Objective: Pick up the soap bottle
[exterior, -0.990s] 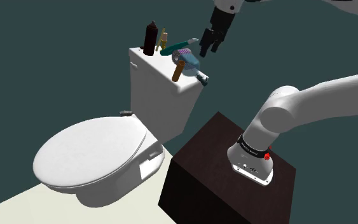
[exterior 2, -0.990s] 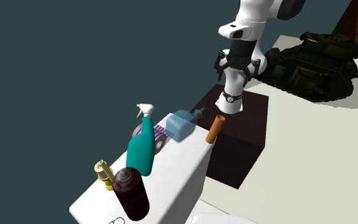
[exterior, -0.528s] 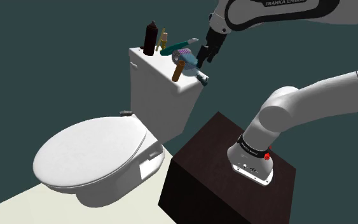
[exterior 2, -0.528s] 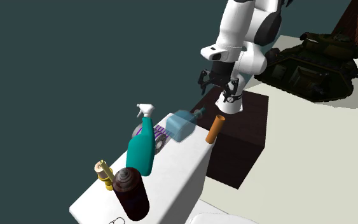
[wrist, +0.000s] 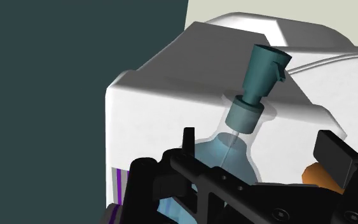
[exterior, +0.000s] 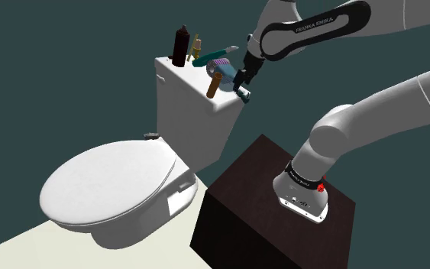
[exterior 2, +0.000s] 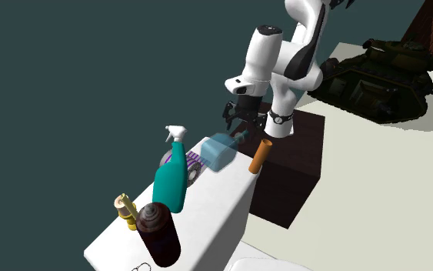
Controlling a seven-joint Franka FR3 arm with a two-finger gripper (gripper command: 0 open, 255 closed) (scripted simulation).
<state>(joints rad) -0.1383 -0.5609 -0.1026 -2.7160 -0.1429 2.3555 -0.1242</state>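
Black two-finger tool (wrist: pixel 260 141): fingers apart, one each side of see-through blue soap bottle with teal pump (wrist: pixel 231 156), not closed on it, ready to squeeze. Bottle lies on side on white toilet tank lid (wrist: pixel 171 76), near edge. Brown tube (wrist: pixel 313 173) just beside; may get bumped.

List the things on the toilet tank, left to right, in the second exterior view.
small yellow bottle → dark brown round bottle → teal spray bottle → pale blue translucent soap bottle → orange cylinder
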